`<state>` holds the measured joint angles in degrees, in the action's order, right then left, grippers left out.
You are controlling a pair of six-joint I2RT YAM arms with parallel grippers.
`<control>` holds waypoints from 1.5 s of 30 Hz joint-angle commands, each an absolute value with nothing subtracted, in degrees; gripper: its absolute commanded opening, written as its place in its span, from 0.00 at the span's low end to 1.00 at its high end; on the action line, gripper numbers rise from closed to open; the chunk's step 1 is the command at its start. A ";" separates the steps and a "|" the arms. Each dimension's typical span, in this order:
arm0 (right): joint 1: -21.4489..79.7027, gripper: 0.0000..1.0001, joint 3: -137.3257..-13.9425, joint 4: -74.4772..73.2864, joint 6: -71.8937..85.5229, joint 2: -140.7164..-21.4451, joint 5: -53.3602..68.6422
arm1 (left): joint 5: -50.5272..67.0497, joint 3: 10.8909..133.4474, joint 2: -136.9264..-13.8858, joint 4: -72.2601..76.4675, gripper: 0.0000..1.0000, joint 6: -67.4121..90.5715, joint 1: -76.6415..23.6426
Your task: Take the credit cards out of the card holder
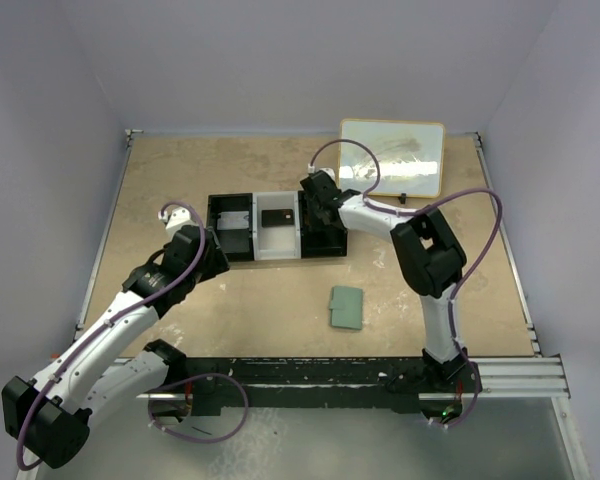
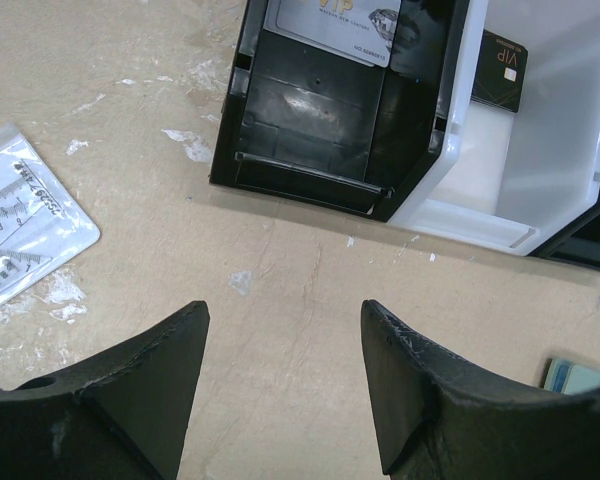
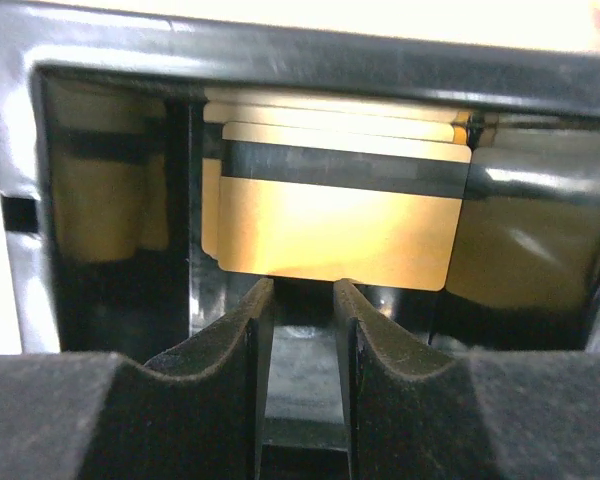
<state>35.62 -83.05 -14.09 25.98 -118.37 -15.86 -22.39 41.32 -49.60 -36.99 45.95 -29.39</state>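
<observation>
Soft, even light from above; weak shadows on the bench (image 1: 265, 315). In the right wrist view the orange card (image 3: 335, 235) glares and blurs; the jaws are unfocused.

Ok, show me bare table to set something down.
Free: tan tabletop beyond the black-and-white three-compartment tray, and between it and the grey-green folded wallet. Crowded: the tray, with left gripper and right gripper at it.
</observation>
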 commanded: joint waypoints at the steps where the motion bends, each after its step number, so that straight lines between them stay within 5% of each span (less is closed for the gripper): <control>1: 35.57 0.33 -86.02 -13.68 25.62 -119.79 -18.68 | -23.29 40.72 -49.28 -35.60 0.60 46.67 -29.36; 23: 35.46 0.42 -84.45 -16.14 22.34 -108.69 -18.06 | -22.70 40.43 -48.96 -34.94 0.60 46.31 -29.43; 45: 35.12 0.43 -78.89 -19.30 24.94 -109.76 -25.27 | -22.86 40.41 -48.37 -34.88 0.60 46.10 -29.41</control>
<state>35.62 -80.88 -18.13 23.83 -112.36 -21.56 -22.37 40.45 -49.15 -36.82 45.95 -29.39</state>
